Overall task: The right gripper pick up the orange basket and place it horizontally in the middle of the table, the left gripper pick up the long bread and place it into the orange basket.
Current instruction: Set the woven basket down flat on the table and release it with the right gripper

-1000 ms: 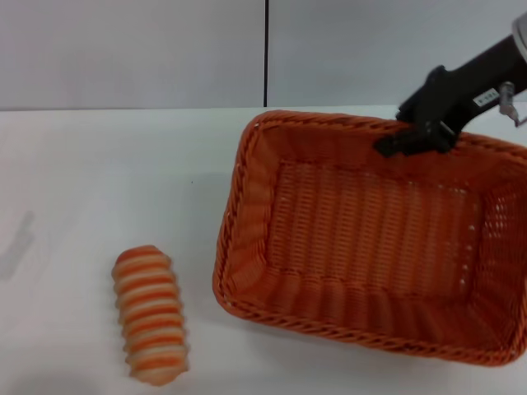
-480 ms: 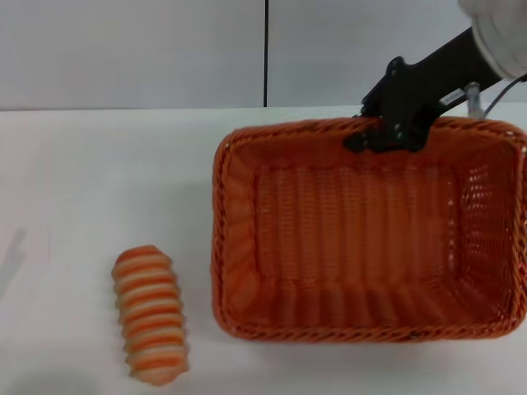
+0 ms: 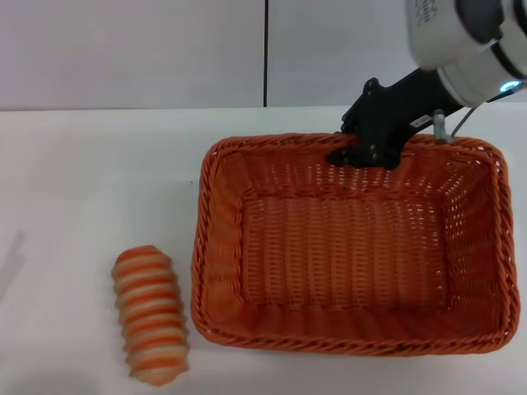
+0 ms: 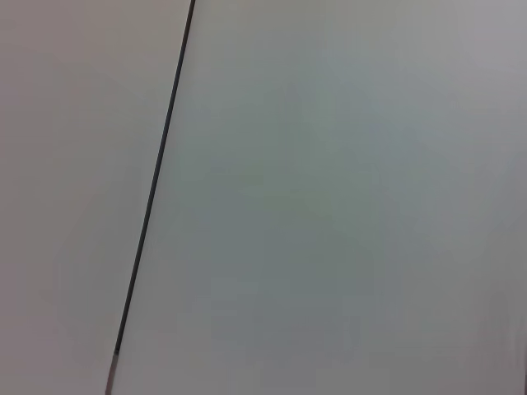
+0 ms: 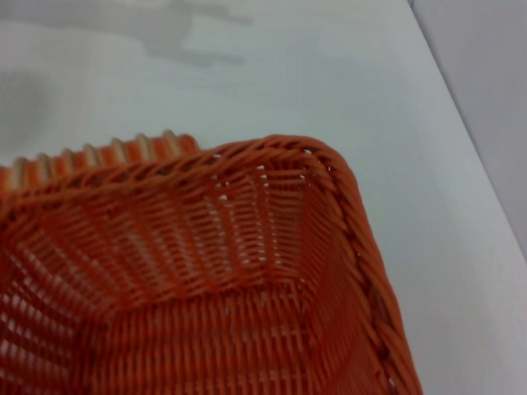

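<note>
The orange basket [image 3: 216, 247] lies on the white table [image 3: 82, 181], right of centre, its long side across my view and nothing inside it. My right gripper [image 3: 361, 153] is at the middle of the far rim, shut on it, the black arm reaching in from the upper right. The long bread [image 3: 152, 315], striped orange and cream, lies on the table just left of the basket's near left corner, apart from it. The right wrist view shows a corner of the basket [image 5: 247, 247] with the long bread [image 5: 90, 155] past its rim. My left gripper is out of view.
A grey wall with a dark vertical seam [image 3: 266, 53] stands behind the table; the left wrist view shows only that wall and the seam [image 4: 152, 206]. Bare tabletop stretches to the left of the basket and behind the bread.
The basket has turned from skewed to square with the table edge and shifted left. The right gripper moved left with the far rim in it. The bread has stayed put.
</note>
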{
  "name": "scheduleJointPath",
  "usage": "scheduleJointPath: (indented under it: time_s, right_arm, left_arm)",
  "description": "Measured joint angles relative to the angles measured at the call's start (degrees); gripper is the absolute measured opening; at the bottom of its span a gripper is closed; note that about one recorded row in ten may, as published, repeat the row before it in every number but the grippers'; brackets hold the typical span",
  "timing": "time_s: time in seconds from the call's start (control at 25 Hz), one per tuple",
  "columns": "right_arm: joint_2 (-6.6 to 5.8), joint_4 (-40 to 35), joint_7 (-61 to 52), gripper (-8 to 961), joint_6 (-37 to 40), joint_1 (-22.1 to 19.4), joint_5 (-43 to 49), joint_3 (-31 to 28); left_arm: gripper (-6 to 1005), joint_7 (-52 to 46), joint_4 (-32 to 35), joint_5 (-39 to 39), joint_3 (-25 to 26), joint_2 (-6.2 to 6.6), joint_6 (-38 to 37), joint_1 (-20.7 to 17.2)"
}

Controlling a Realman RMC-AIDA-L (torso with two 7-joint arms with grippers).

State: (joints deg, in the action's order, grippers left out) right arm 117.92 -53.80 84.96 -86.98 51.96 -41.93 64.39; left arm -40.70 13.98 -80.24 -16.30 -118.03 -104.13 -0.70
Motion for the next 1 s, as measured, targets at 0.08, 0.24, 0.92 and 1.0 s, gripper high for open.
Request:
scheduleJointPath:
  time_s: [0.08, 0.24, 0.92, 1.0]
  right_arm:
    - [0.48, 0.13, 1.05, 188, 3.02, -0.67, 0.07, 2.95]
    - [0.86, 0.16, 2.21, 195, 5.5, -1.31, -0.45, 5.31]
    - [0.97, 7.41, 7.46, 225, 13.79, -1.02, -9.42, 7.6]
    - [1.02, 8.09, 7.75, 228, 14.81, -1.2, -10.34, 9.36]
  left_arm:
    - [773, -0.1, 0.06, 0.0, 0.07, 0.03, -0.26, 0.04]
    - [772, -0.11, 0.08, 0.0, 0.14, 0.04, -0.42, 0.01]
    - [769, -0.49, 0.63, 0.12, 0.22, 0.09, -0.74, 0.35]
    - [768, -0.62, 0.89, 0.12, 0.22, 0.09, -0.74, 0.46]
